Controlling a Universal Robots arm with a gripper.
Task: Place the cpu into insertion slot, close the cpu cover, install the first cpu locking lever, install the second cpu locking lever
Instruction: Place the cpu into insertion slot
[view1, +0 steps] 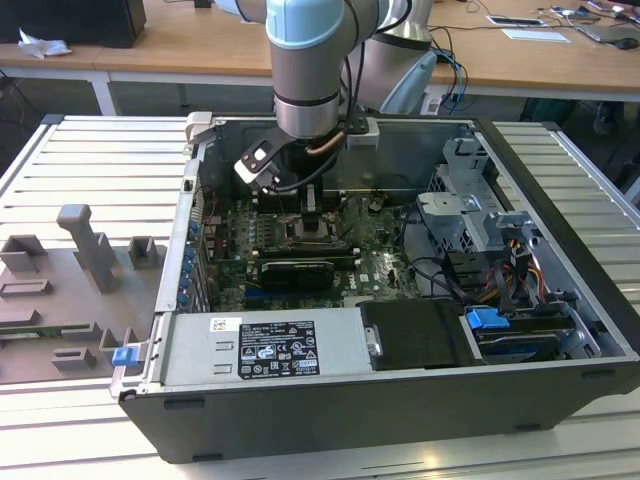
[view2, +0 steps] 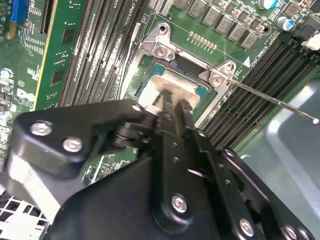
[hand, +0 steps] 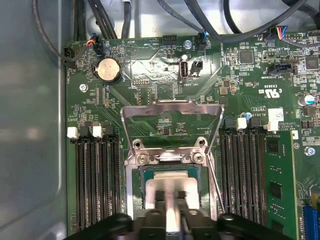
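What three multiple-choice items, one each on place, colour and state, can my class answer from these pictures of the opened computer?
1. Where is the gripper? A over the insertion slot; B over the drive cage; C outside the case.
2. What colour is the motherboard? A red; B green; C white.
3. How is the cpu cover? A shut flat; B swung open; C lying outside the case.

Answers:
1 A: both wrist views show it right at the slot, by the cpu.
2 B: the board is green.
3 B: in the first wrist view its frame stands away from the slot, with the board showing through its cut-out.
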